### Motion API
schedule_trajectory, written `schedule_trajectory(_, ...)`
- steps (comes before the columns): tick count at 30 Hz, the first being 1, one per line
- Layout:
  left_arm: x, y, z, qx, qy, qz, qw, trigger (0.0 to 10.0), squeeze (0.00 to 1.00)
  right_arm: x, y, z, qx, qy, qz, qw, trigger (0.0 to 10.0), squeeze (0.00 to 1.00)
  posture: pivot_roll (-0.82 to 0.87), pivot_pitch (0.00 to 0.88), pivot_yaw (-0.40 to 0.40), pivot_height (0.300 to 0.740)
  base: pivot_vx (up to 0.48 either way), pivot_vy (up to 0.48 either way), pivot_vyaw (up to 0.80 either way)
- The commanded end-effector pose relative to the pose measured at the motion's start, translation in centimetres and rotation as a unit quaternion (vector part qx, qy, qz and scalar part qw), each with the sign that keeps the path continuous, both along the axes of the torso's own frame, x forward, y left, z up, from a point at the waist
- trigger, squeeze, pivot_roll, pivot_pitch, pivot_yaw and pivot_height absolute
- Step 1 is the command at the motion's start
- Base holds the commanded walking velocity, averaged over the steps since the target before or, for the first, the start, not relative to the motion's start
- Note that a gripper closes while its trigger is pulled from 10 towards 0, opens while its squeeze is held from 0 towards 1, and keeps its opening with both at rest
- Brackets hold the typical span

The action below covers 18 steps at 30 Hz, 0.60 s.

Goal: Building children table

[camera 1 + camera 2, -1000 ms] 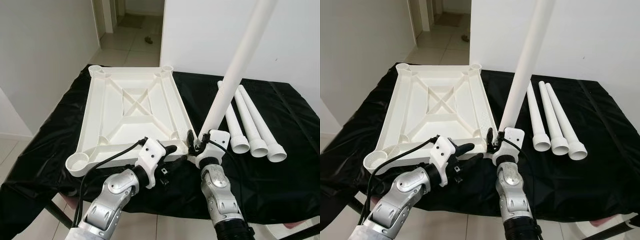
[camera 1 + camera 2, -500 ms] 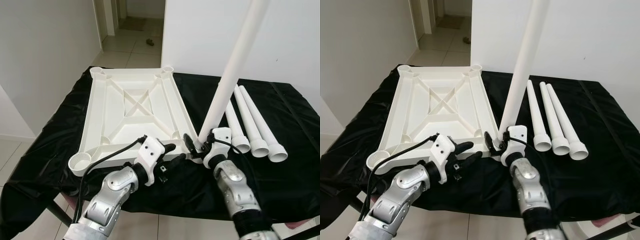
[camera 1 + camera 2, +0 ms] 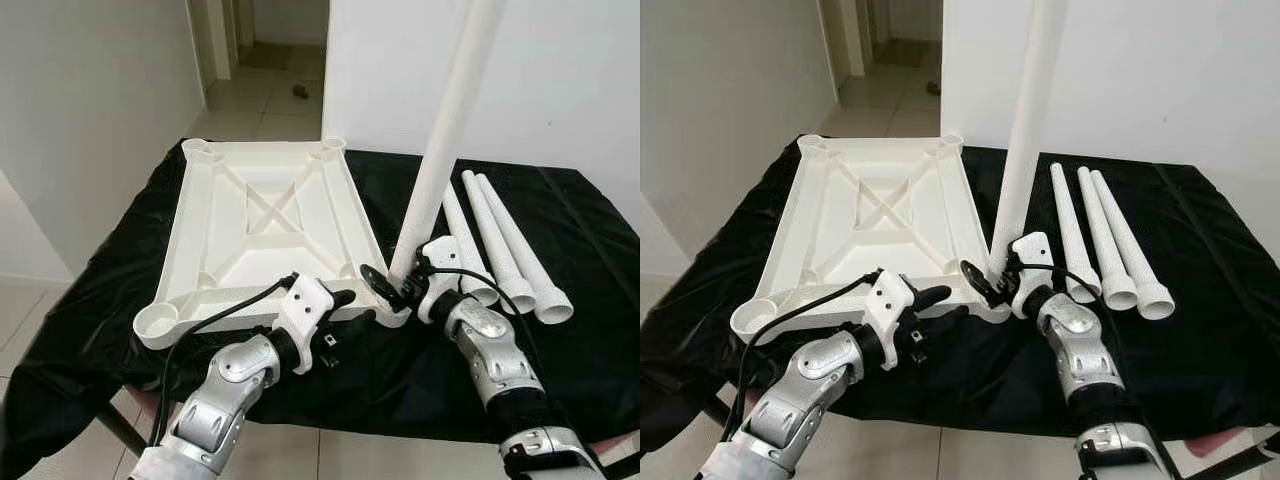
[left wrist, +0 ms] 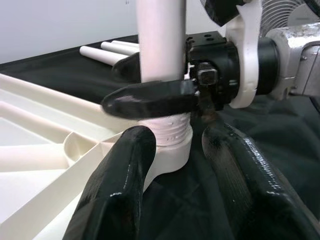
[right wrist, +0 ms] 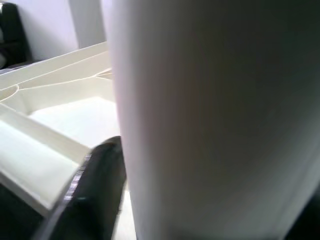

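You have the white tabletop (image 3: 265, 225) lying upside down at centre-left of the black-draped worktop (image 3: 590, 330). Your right end effector (image 3: 392, 288) pinches the first leg (image 3: 445, 150), standing nearly upright with its threaded end in the near-right corner socket (image 4: 167, 150). It looks only partly seated, so next you likely twist it home while keeping it vertical. Your left end effector (image 3: 335, 310) hovers spread beside that socket. Count one tabletop, one leg in hand, three spare legs (image 3: 500, 245) at centre-right.
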<state>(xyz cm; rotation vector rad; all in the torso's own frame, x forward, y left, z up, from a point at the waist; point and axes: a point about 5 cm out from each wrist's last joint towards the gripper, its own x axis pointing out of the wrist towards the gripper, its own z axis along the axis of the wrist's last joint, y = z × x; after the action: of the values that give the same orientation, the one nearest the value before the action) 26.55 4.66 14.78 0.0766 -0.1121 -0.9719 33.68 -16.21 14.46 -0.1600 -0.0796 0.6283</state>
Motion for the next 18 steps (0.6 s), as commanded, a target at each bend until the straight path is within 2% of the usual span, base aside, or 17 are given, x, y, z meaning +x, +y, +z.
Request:
schedule_trajectory(1, -0.3, -0.2, -0.1, 0.005, 0.003, -0.027, 1.000, 10.0, 0.00, 0.0, 0.1, -0.5, 0.001, 0.017, 0.006, 1.000, 0.0, 0.00, 0.03, 0.008, 0.014, 0.740, 0.000, 0.000, 0.00)
schedule_trajectory(5, -0.4, -0.1, -0.2, 0.005, 0.005, -0.031, 1.000, 10.0, 0.00, -0.1, -0.6, -1.1, -0.006, 0.032, -0.002, 0.999, 0.0, 0.00, 0.03, 0.010, 0.017, 0.740, 0.000, 0.000, 0.00)
schedule_trajectory(9, -0.5, -0.2, -0.2, 0.005, 0.008, -0.034, 0.999, 10.0, 0.00, -0.4, -1.5, -2.1, -0.001, 0.045, -0.068, 0.997, 0.0, 0.00, 0.02, 0.017, 0.019, 0.740, 0.000, 0.000, 0.00)
schedule_trajectory(11, -0.5, -0.2, -0.3, 0.005, 0.008, -0.035, 0.999, 10.0, 0.00, -0.4, -1.5, -2.2, 0.001, 0.043, -0.074, 0.996, 0.0, 0.00, 0.02, 0.017, 0.019, 0.740, 0.000, 0.000, 0.00)
schedule_trajectory(15, -0.6, -0.1, -0.3, 0.006, 0.009, -0.034, 0.999, 10.0, 0.00, -1.0, -1.1, -3.0, 0.035, 0.062, -0.158, 0.985, 0.0, 0.00, 0.03, 0.019, 0.014, 0.740, 0.000, 0.000, 0.00)
schedule_trajectory(17, -0.6, -0.1, -0.3, 0.006, 0.009, -0.034, 0.999, 10.0, 0.00, -1.0, -1.1, -3.0, 0.035, 0.062, -0.158, 0.985, 0.0, 0.00, 0.03, 0.019, 0.014, 0.740, 0.000, 0.000, 0.00)
schedule_trajectory(18, -0.7, -0.1, -0.4, 0.006, 0.011, -0.034, 0.999, 10.0, 0.00, -1.5, -0.4, -3.4, 0.058, 0.070, -0.196, 0.976, 0.0, 0.00, 0.03, 0.016, 0.011, 0.740, 0.000, 0.000, 0.00)
